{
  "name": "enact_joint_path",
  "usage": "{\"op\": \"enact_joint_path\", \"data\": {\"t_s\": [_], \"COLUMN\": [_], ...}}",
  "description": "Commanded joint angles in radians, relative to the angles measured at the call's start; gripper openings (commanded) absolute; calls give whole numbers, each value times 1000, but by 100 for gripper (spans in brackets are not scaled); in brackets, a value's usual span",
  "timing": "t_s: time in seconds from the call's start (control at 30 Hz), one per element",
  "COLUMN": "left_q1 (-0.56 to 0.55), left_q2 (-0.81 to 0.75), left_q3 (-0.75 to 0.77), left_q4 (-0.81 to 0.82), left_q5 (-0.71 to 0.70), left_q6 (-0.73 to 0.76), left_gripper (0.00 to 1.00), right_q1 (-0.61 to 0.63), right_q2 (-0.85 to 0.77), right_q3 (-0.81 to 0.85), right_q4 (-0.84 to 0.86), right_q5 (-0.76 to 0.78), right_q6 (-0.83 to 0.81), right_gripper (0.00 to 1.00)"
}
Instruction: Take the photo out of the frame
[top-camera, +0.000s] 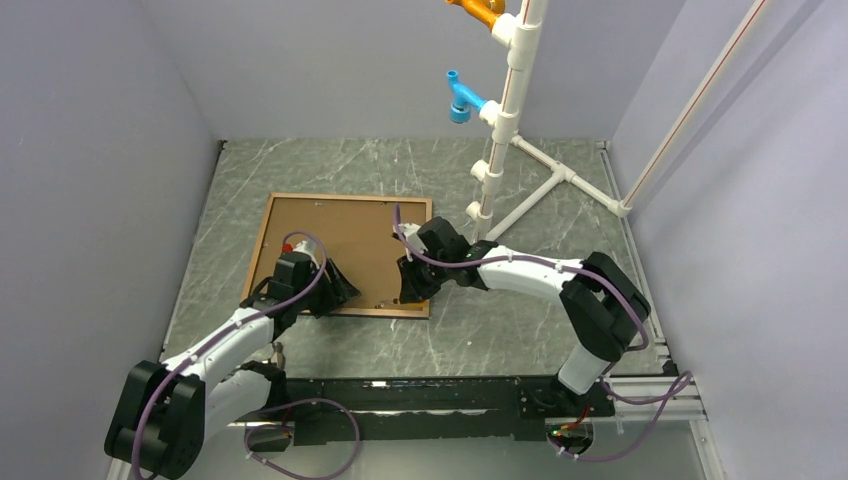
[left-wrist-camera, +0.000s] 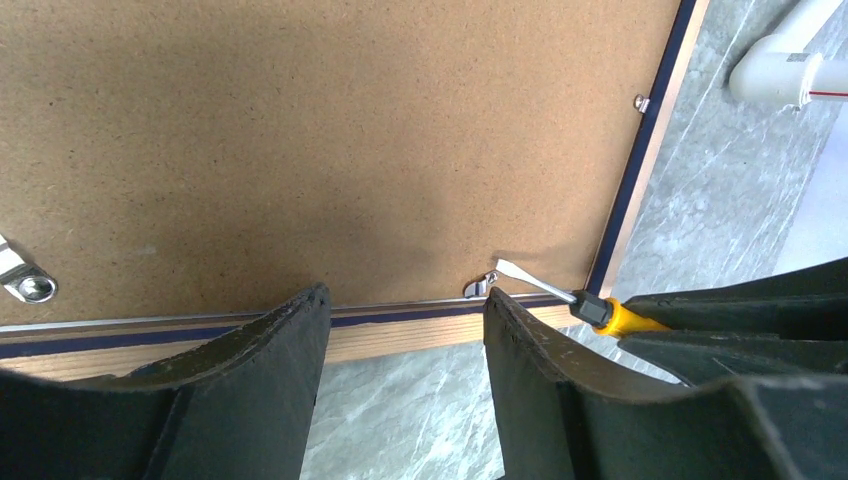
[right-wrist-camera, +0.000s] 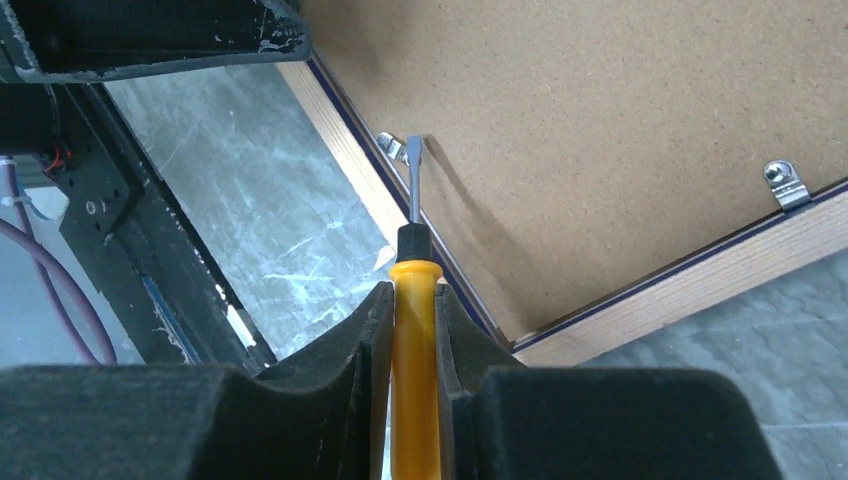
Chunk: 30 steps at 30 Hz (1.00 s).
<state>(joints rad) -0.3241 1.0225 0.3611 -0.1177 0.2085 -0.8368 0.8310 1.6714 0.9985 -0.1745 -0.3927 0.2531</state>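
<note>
Right wrist: right hand (right-wrist-camera: 414, 294) clamped on screwdriver (right-wrist-camera: 415, 340), tip at a clip (right-wrist-camera: 396, 148) on the frame (right-wrist-camera: 700, 270); left hand (left-wrist-camera: 405, 300) sits spread apart.

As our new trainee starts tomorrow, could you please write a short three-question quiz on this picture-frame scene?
1. Which tool does the right pincer hold? A) pliers B) yellow-handled screwdriver C) brush
2. True or false: the left pincer is shut on the frame.
3. Fill in: the screwdriver's tip sits at a small metal ____ on the edge of the backing board.

Key: 1 B. 2 False, it is open over the frame's near edge. 3 clip.
</note>
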Motion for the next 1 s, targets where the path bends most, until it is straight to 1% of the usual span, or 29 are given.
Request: {"op": "enact_joint_path", "data": {"t_s": [0.0,0.33,0.53,0.77,0.87,0.97], "left_q1": [-1,-1,-1,-1,-1,-1], "left_q2": [2,10,17,2,-4,-11], "left_q3": [-26,-25,-25,-30,-31,-32], "left_q4": [-29,-21,-15,-25,-28,-27], "left_q5": [2,10,17,17,19,19], "left_q6": [-13,-11,-12,-10,-11,-12], "left_gripper": [63,63,63,63,64,64], "right_q1": [-1,-1,1,4,6,20], "right_q2": [-60,-11,37,40,51,56], "right_q3": [-7,18,42,24,32,39], "right_q4": [-54,-120,-99,9,14,6], "right_q5": [21,-71,-119,-37,-15,48], "right_q6": [-26,-101,-103,-28,-8,0], "right_gripper": [0,0,0,0,0,0]}}
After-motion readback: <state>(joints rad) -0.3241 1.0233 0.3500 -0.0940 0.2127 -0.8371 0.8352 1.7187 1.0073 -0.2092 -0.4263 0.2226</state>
